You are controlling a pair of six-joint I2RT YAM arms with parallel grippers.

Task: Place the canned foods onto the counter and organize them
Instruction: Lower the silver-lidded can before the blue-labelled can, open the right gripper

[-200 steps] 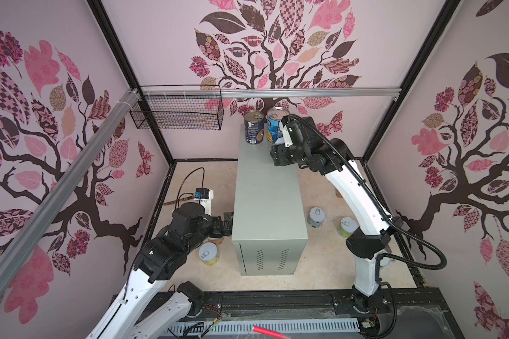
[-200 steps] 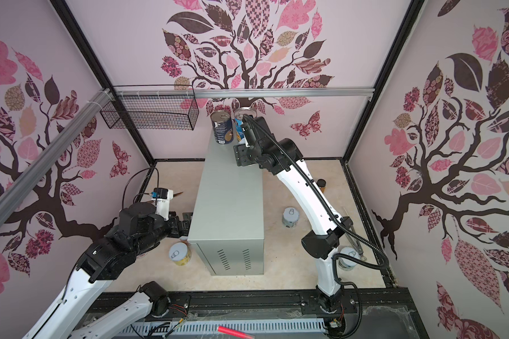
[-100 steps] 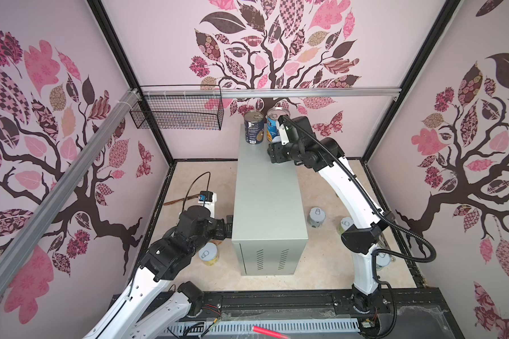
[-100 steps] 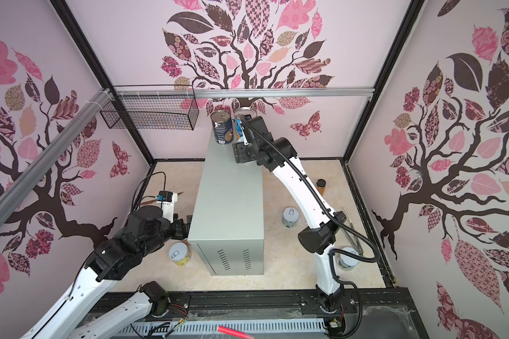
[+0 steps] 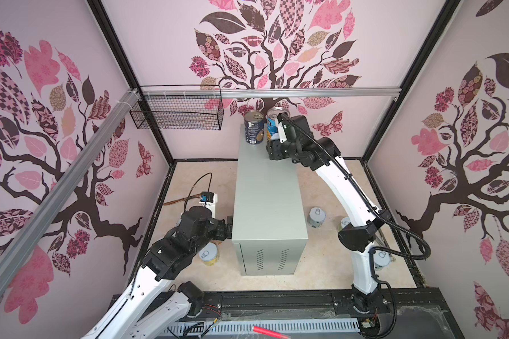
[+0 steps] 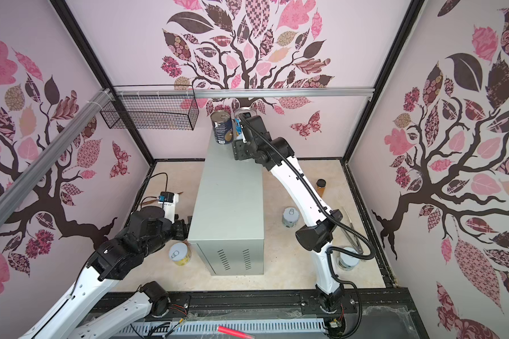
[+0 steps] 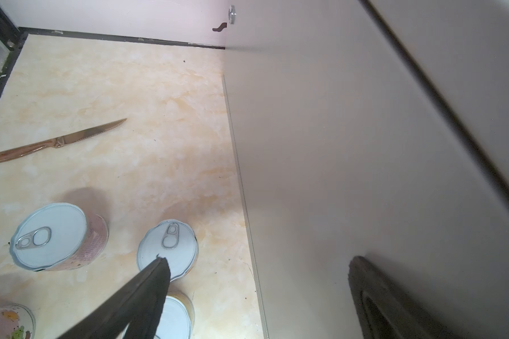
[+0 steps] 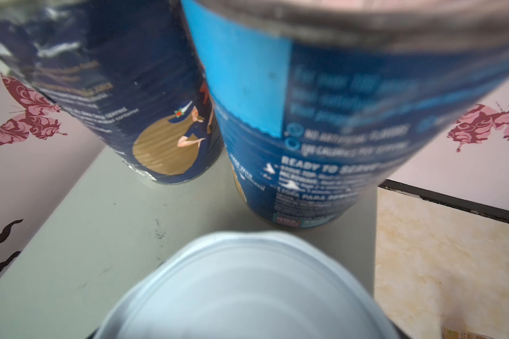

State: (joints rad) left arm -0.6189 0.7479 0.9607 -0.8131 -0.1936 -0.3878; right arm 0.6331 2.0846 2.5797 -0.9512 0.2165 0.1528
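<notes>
Progress early: two tall tins (image 5: 254,129) stand at far end of counter (image 5: 268,187)
third, short white-lidded tin (image 8: 247,293), clamped in right gripper (image 5: 273,150), just before them at counter top; resting or not, cannot tell
left gripper (image 5: 229,226) spread wide, empty, low beside counter
other short tins (image 7: 56,234) on floor
wire basket (image 5: 177,117): nothing seen inside

Robot lab booth: leaf-patterned wall panels (image 5: 276,44), black frame posts (image 5: 111,44), marble-look floor (image 5: 321,276), arm-mounting rail (image 5: 276,299).
</notes>
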